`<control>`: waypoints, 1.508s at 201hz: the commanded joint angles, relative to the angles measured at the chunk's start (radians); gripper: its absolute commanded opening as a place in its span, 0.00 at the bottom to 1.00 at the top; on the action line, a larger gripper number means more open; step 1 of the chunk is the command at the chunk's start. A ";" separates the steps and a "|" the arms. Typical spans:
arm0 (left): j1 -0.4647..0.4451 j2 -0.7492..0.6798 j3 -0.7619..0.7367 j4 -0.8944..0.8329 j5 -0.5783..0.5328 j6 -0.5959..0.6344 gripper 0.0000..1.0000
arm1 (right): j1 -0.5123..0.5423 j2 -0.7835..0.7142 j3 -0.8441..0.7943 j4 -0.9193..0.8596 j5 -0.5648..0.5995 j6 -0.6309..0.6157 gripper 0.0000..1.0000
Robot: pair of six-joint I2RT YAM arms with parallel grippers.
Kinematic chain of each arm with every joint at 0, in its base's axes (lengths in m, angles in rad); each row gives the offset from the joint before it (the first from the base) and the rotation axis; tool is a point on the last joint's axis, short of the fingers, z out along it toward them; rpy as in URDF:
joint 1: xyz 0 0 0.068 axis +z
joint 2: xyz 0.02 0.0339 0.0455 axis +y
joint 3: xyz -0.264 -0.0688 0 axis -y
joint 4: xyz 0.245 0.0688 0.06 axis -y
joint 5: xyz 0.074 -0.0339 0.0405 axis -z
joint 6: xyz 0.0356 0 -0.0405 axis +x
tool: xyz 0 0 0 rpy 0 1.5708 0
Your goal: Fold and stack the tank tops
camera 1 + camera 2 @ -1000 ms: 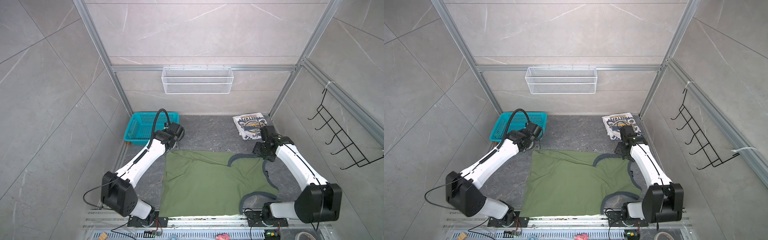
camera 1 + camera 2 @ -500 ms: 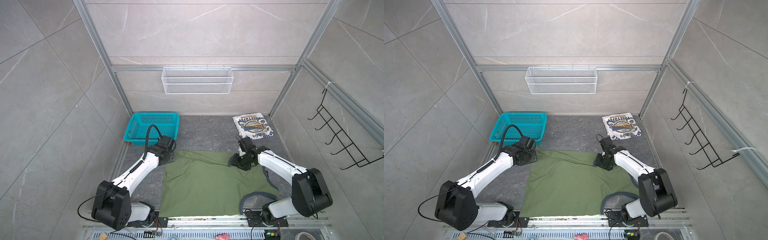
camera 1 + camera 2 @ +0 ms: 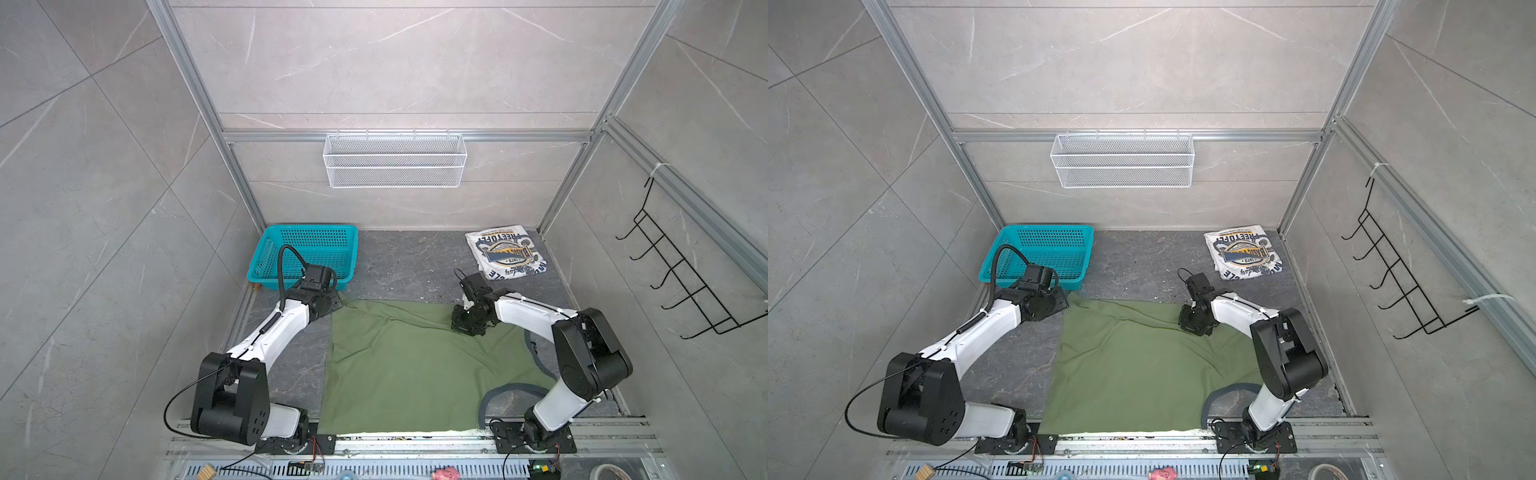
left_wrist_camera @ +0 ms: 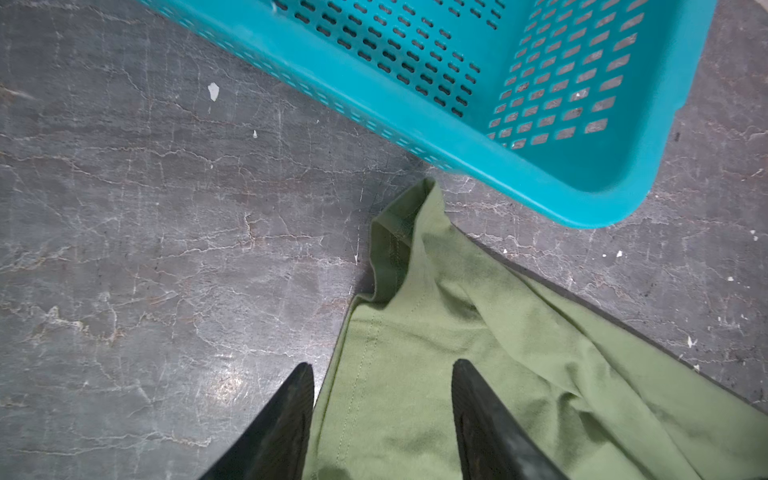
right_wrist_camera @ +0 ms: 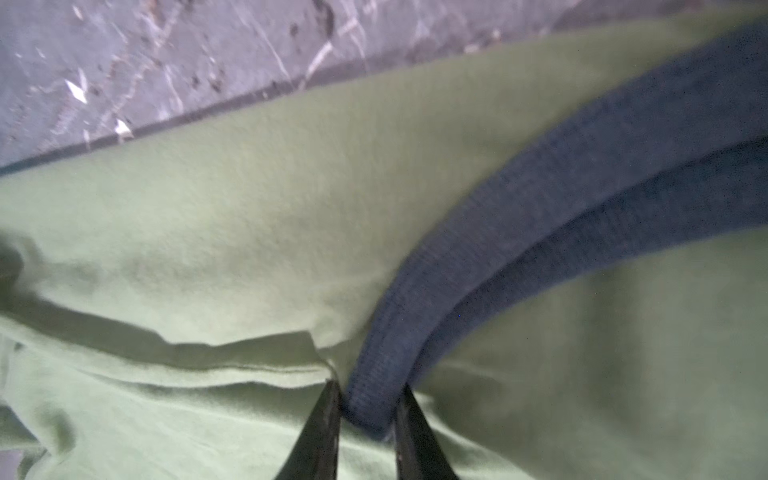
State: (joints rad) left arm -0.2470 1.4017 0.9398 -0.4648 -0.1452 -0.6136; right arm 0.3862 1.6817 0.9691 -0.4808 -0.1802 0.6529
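Green tank top, spread flat on the dark stone surface, against its front edge. White tank top, folded already, at the far right corner.

Left tool released, straddling the hem corner beside the teal basket at the far left corner: one finger over bare stone, its partner over cloth. Right tool clenched on the dark trim of the armhole nearer the far edge.

Looks like the start of a fold. Close the left tool on both layers before lifting. Raise both ends together, keep the far edge taut, carry it toward the front edge, lay it down square. Watch for the bottom layer slipping out, and avoid nudging the basket.
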 commanded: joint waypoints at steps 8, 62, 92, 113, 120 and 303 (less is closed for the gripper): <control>0.006 0.012 0.026 0.023 0.012 0.005 0.56 | 0.008 0.025 0.058 -0.014 0.034 -0.017 0.14; 0.011 0.025 0.031 0.048 0.004 0.014 0.56 | 0.006 -0.005 0.180 -0.117 0.140 -0.061 0.00; 0.016 0.039 0.027 0.087 0.023 0.022 0.56 | 0.006 -0.102 0.193 -0.152 0.204 -0.073 0.00; 0.016 0.048 0.015 0.114 0.046 0.027 0.54 | 0.005 -0.175 0.172 -0.169 0.223 -0.076 0.00; 0.017 0.048 0.010 0.123 0.057 0.025 0.53 | 0.004 -0.199 0.162 -0.176 0.219 -0.076 0.00; -0.291 0.462 0.516 -0.249 -0.118 0.129 0.60 | 0.006 -0.567 -0.379 -0.248 0.119 0.123 0.00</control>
State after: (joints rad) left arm -0.5282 1.7329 1.3392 -0.5774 -0.1642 -0.5259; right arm 0.3889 1.1320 0.5991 -0.7292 -0.0750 0.7418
